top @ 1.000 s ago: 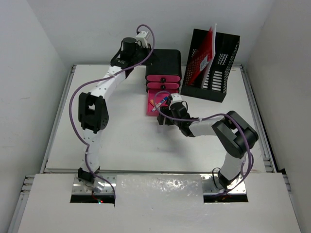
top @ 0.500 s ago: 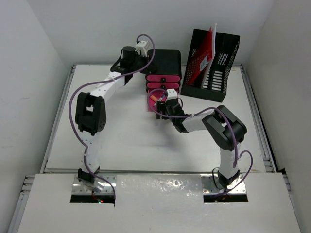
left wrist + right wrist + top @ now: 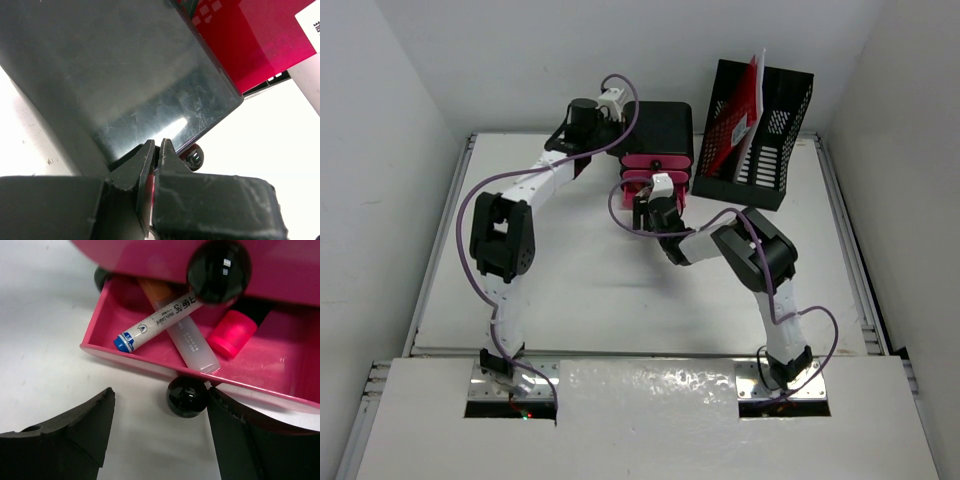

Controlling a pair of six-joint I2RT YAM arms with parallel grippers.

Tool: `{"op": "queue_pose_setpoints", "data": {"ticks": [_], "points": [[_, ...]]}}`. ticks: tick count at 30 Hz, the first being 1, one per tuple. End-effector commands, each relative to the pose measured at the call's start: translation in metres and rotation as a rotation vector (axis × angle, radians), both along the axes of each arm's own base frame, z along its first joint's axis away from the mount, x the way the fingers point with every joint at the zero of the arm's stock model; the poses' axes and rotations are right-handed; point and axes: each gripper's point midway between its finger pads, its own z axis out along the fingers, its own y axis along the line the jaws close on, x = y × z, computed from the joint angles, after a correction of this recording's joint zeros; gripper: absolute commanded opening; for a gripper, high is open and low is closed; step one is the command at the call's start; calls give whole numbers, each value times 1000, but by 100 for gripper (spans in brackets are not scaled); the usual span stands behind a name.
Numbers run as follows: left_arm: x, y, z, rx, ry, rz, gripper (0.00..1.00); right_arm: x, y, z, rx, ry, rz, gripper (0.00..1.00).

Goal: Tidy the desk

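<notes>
Right wrist view: the right gripper (image 3: pixel 159 407) holds its jaws apart around the round black knob (image 3: pixel 187 396) of the open pink plastic drawer (image 3: pixel 150 367), the lowest in the black drawer cabinet (image 3: pixel 660 122). The left gripper (image 3: pixel 156 150) is closed and empty at that cabinet's left side. The large white flat desk (image 3: pixel 590 290) lies beneath the cabinet.

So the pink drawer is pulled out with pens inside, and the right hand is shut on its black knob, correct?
Not shut: the right wrist view shows the right hand open, fingers either side of the black knob without gripping it. The pink drawer is pulled out with pens inside.
</notes>
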Motion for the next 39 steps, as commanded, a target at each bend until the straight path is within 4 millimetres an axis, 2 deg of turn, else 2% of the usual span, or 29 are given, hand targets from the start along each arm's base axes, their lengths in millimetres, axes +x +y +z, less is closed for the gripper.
{"op": "queue_pose_setpoints", "data": {"ticks": [1,9,15,20,21,29,31,33,36,37,38,39], "points": [[-24,3,-34,63,120,-25,0,29,12,36,67,-143,-28,72],[-31,2,-29,67,128,-47,0,48,17,44,103,-220,-63,78],[-37,2,-30,68,144,-60,0,63,16,51,156,-265,-82,79],[-39,1,-29,66,147,-69,0,75,5,57,184,-321,-132,81],[-39,1,-28,65,146,-70,0,76,5,53,192,-315,-133,81],[-39,-1,-28,57,150,-83,0,90,9,62,284,-353,-109,81],[-40,-3,-28,57,152,-88,0,85,11,65,304,-346,-88,82],[-40,-1,-25,61,147,-79,0,71,10,75,352,-324,-69,81],[-42,1,-11,61,129,-71,0,42,4,94,407,-277,-43,82],[-43,3,-5,64,118,-67,0,26,-1,86,400,-231,-38,83],[-43,6,9,65,99,-52,0,16,-5,110,402,-225,-28,96],[-45,7,18,65,88,-47,0,7,-7,117,391,-211,-17,99]]}}
